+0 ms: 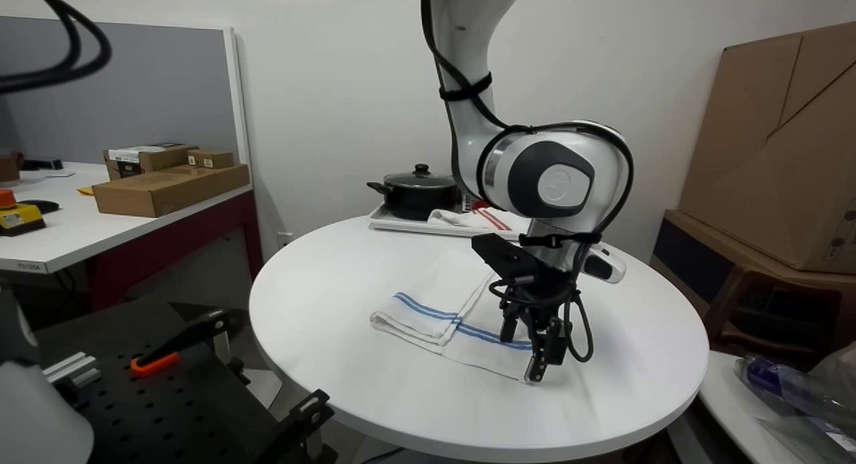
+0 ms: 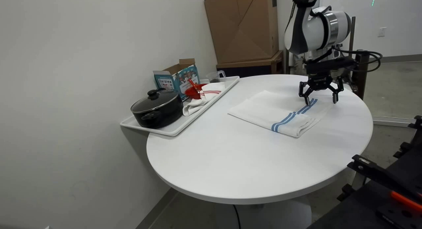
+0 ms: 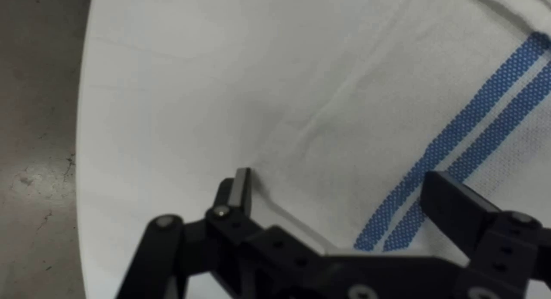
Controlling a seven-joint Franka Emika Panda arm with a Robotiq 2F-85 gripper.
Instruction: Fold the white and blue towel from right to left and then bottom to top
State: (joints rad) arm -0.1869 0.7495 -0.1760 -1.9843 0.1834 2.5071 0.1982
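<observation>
White and blue towel lies partly doubled on the round surface, set in from its edge, well apart from the tray. Gripper low over the thin flat part, jaws spread wide, nothing held; one fingertip at the towel's corner, the other over the blue stripes; contact cannot be told. Main risk: cloth this flat may slip from a closing grip, or bunch at the stripes; a pull could then drag the doubled part askew. Striped end faces the edge opposite the tray; outline near square, long axis unclear
</observation>
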